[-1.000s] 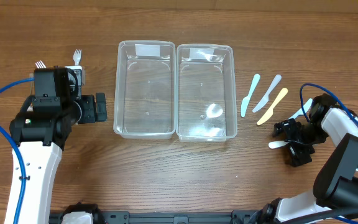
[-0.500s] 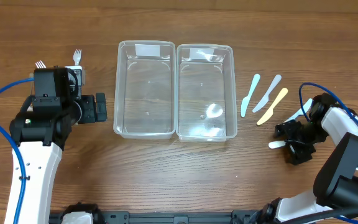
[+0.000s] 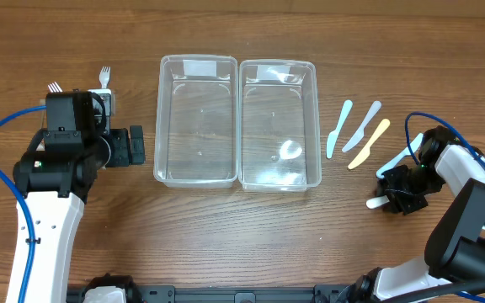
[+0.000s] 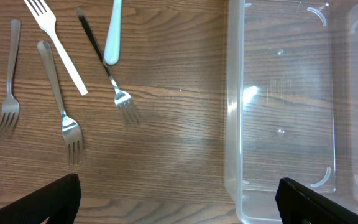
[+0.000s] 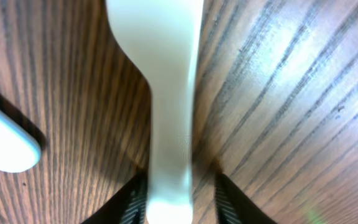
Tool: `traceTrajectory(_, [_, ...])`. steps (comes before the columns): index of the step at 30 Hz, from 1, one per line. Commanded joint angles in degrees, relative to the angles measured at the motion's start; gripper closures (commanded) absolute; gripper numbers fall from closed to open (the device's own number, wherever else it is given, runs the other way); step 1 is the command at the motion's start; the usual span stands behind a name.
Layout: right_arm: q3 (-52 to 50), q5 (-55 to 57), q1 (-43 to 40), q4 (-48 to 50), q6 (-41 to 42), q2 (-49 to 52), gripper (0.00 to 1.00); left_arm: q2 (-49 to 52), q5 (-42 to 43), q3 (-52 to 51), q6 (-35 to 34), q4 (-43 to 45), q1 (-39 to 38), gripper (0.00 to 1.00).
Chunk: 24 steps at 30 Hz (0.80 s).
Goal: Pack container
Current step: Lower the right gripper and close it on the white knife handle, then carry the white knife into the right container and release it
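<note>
While the white utensil (image 5: 169,112) toward the tabletop's right edge points straight out between the close-set jaws of the right gripper (image 5: 176,202), whether they pinch it is unclear. The left gripper (image 4: 176,193) gapes wide.

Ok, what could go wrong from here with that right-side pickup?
The right hand straddles the white utensil near one end, so it may pivot or slip out when lifted. A blue utensil lies close beside it and could get nudged. The nearest container sits well off to the side, so a weak grip could drop the utensil short.
</note>
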Motion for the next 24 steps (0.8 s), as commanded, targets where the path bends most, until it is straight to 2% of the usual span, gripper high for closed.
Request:
traceTrajectory(1, [0.1,2.1,-0.1,0.2,0.3,1.3,0.69,0.0,0.9,1.3,0.2,0.3,0.2,0.00])
traceTrajectory(6, [0.1,2.2,-0.1,0.3,0.3,1.3,0.74,0.0,0.8,1.3,0.2,0.3,0.2,0.00])
traceTrajectory(14, [0.1,2.2,-0.1,1.3,0.3,1.3,0.95,0.0,0.8,1.3,0.2,0.3,0.2,0.00])
traceTrajectory(24, [0.2,2.2,-0.1,5.5,-1.4,0.6,0.96,0.0,0.8,1.3,0.3,0.5,0.2,0.00])
